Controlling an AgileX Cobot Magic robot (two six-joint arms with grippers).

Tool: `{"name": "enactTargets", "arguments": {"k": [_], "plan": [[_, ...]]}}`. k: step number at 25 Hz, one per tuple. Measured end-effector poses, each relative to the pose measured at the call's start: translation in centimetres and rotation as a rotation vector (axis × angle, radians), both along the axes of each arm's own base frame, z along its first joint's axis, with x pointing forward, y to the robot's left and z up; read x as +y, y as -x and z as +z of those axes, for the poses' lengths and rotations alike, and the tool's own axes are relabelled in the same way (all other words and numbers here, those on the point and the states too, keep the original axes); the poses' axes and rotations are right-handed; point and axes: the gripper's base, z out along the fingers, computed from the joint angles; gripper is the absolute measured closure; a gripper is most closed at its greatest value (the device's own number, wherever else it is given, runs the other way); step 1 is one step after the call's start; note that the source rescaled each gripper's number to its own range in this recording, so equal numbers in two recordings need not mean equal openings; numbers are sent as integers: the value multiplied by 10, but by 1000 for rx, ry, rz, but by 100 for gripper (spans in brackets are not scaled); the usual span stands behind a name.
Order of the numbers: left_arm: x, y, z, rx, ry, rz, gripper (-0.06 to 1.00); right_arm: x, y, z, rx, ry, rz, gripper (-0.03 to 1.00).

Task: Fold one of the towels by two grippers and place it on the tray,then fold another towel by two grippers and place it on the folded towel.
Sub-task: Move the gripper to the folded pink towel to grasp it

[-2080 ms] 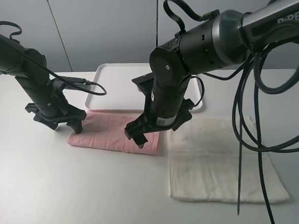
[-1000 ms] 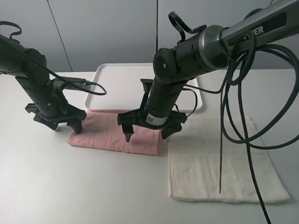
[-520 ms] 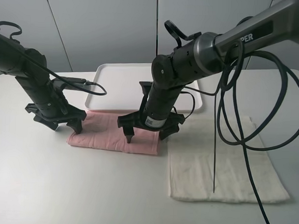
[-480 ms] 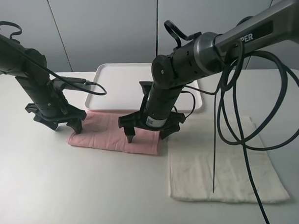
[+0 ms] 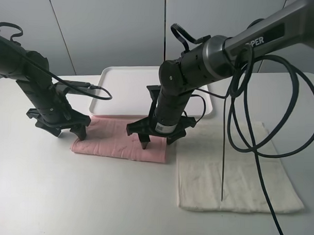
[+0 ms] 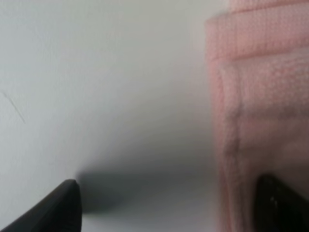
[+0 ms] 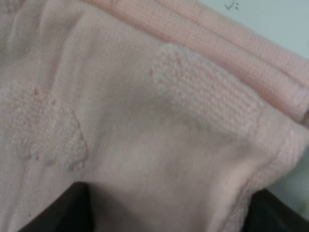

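Pink towel (image 5: 107,140) (folded) lies beside tray (image 5: 122,83) and cream-white towel (image 5: 206,173).

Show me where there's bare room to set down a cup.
The white table is bare at the front, before the pale pink terry-cloth towel and left of the cream-white terry-cloth towel. The flat white plastic tray is bare in its left half. Crowded: the middle, where the left gripper and right gripper work at the pink towel.
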Motion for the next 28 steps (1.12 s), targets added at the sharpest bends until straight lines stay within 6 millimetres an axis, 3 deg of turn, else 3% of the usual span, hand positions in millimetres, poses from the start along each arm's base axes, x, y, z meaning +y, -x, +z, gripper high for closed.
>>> {"name": "enactTargets", "arguments": {"k": [7, 9, 12, 13, 24, 28], "plan": [[0, 0, 0, 0, 0, 0, 1, 1, -1, -3, -12, -4, 2, 44], [0, 0, 0, 0, 0, 0, 1, 1, -3, -3, -27, -2, 16, 56], [0, 0, 0, 0, 0, 0, 1, 2, -3, -4, -37, -9, 35, 88], [0, 0, 0, 0, 0, 0, 1, 2, -3, -4, -39, -12, 39, 91], [0, 0, 0, 4, -1, 2, 1, 3, -2, -1, -38, -23, 81, 91], [0, 0, 0, 3, 0, 2, 1, 4, -1, 24, -69, -60, 96, 91]]}}
